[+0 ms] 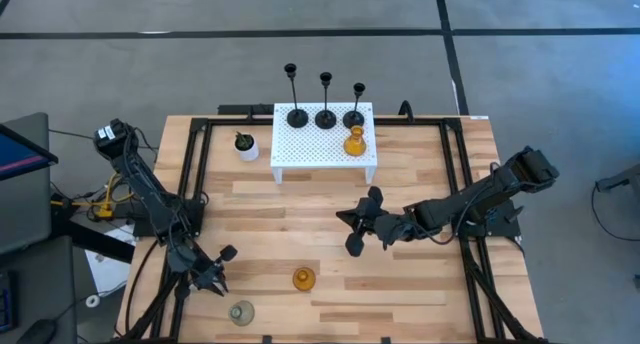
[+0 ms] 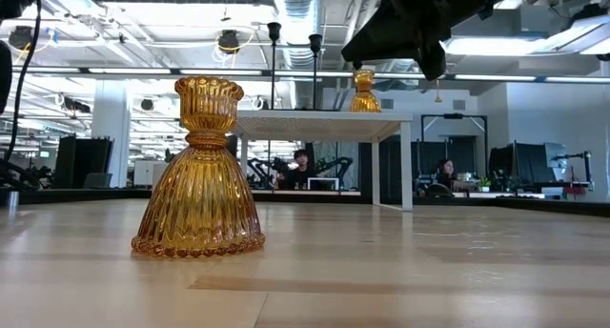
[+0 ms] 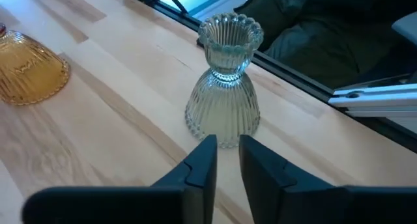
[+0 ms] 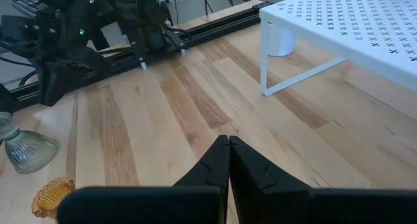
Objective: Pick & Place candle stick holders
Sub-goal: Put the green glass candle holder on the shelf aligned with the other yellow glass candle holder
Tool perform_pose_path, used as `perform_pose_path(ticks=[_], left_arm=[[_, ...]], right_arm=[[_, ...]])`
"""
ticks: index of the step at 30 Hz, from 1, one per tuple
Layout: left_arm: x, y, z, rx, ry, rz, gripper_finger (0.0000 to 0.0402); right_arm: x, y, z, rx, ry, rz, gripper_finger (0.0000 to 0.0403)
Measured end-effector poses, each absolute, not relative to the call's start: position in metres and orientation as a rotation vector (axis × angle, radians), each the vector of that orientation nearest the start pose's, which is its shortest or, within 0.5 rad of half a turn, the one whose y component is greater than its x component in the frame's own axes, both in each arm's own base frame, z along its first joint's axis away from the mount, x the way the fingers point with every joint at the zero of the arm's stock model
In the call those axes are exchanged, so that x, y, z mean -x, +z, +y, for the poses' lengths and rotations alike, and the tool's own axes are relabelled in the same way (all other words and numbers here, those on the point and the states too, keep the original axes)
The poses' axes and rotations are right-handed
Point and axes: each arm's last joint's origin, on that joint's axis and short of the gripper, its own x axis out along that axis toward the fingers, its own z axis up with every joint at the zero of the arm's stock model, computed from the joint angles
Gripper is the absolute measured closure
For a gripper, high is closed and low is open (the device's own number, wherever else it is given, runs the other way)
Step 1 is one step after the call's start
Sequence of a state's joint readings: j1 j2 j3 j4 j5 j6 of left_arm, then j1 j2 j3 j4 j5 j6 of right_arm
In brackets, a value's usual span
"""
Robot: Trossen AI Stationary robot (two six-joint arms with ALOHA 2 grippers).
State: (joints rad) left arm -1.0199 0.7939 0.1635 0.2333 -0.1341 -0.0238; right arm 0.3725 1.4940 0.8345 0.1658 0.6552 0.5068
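Wooden table (image 1: 400, 284) | left gripper (image 3: 225, 162) barely parted, empty, clear glass holder (image 3: 223, 84) at its twelve o'clock | you needed wider jaws before straddling

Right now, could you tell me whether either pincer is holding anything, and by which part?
Nothing is held. The left pincer stands slightly open before the clear glass holder; the right pincer is shut, empty.

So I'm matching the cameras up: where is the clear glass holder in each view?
High view: clear glass holder at the table's near edge, by the left gripper.
Low view: not in it.
Left wrist view: centre.
Right wrist view: far left.
Shared landmark: the amber holder beside it.
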Motion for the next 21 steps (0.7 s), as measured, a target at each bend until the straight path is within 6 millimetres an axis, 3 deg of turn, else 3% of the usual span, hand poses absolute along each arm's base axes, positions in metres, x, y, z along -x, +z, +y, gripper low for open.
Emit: perform_pose_path(ticks=[10, 21], left_arm=[[-0.09, 0.145, -0.139, -0.262, -0.867, 0.416, 0.0261], [-0.102, 0.146, -0.156, -0.209, -0.878, 0.261, 0.0163]], right_arm=[[-0.296, 0.222, 0.096, -0.273, -0.386, 0.336, 0.0403], [-0.296, 0.222, 0.096, -0.284, -0.388, 0.332, 0.0403]])
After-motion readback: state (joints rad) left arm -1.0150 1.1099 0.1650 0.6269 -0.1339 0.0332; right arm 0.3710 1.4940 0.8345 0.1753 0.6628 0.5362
